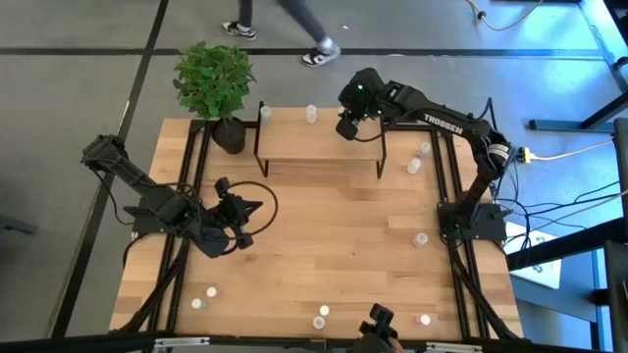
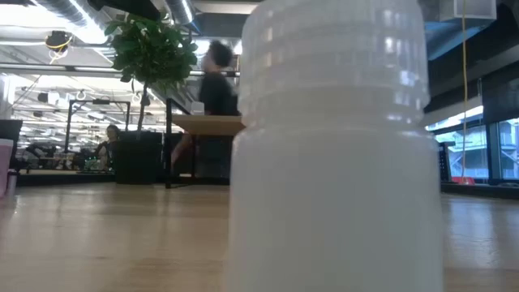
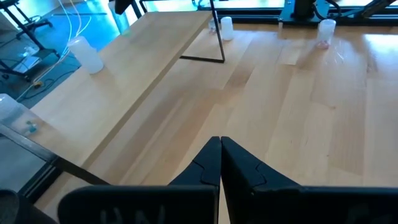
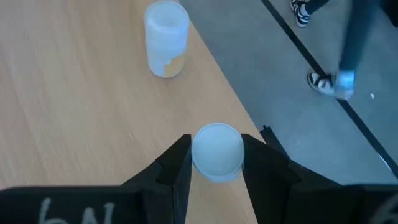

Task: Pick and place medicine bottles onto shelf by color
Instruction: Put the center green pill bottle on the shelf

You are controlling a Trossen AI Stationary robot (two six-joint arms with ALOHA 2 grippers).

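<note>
A white-capped bottle point(image 4: 217, 151) is clamped between the two dark fingers of the right gripper point(image 4: 216, 163), which is seen at the upper centre of the high view point(image 1: 346, 126), over the right end of the shelf point(image 1: 294, 147). In the right wrist view a second bottle point(image 4: 166, 38) stands upright on the shelf board near its far edge, apart from the held one. The left gripper point(image 3: 220, 163) is closed with nothing between its fingers, its tips pressed together; in the high view it is found at centre left above the table point(image 1: 324, 235). More bottles are scattered at the right side point(image 1: 420, 238) and along the bottom edge point(image 1: 321, 321) of the table. A potted plant point(image 1: 214, 83) stands at the table's upper-left corner. One bottle point(image 2: 336, 146) fills the low view.
</note>
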